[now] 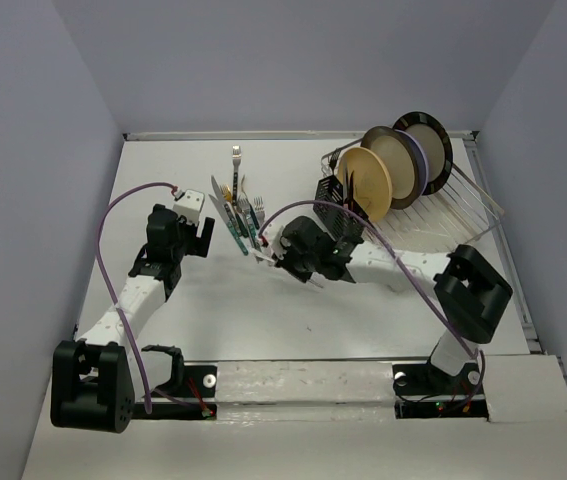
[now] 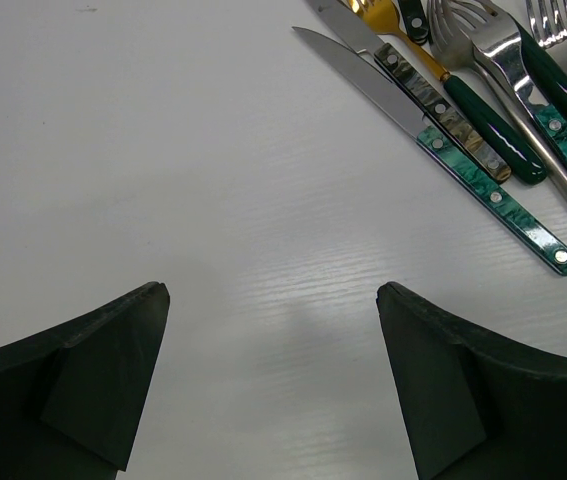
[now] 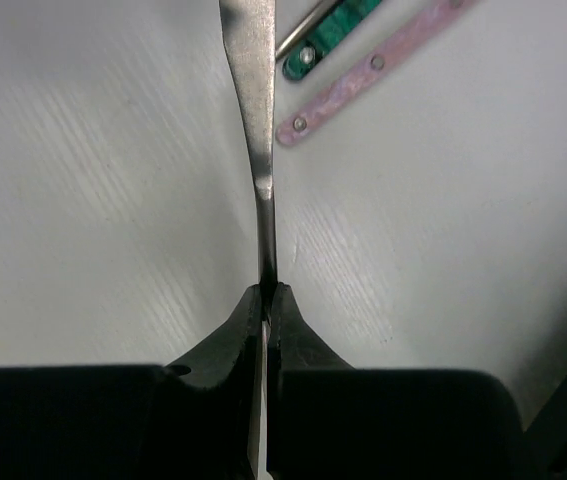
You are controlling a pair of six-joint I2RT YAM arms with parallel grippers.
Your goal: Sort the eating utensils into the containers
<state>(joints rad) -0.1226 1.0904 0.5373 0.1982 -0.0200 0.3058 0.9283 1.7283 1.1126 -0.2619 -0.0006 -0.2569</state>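
The eating utensils (image 1: pixel 238 215) lie in a loose pile on the white table, left of centre. My right gripper (image 3: pixel 271 290) is shut on the thin middle of an all-silver utensil (image 3: pixel 253 100) that runs straight away from the jaws, low over the table. Beside it lie a pinkish handle (image 3: pixel 373 70) and a green handle (image 3: pixel 333 30). My left gripper (image 2: pixel 273 295) is open over bare table, with a green marbled knife (image 2: pixel 493 195), a brown-handled knife (image 2: pixel 443 110) and a silver fork (image 2: pixel 508 75) ahead to its right. The containers, one black perforated caddy (image 1: pixel 333 195), stand right of the pile.
A wire dish rack (image 1: pixel 453 205) with round plates (image 1: pixel 393 165) stands at the back right, just behind the caddy. One fork (image 1: pixel 236 165) sticks out at the far end of the pile. Grey walls close in the table on the left, right and back.
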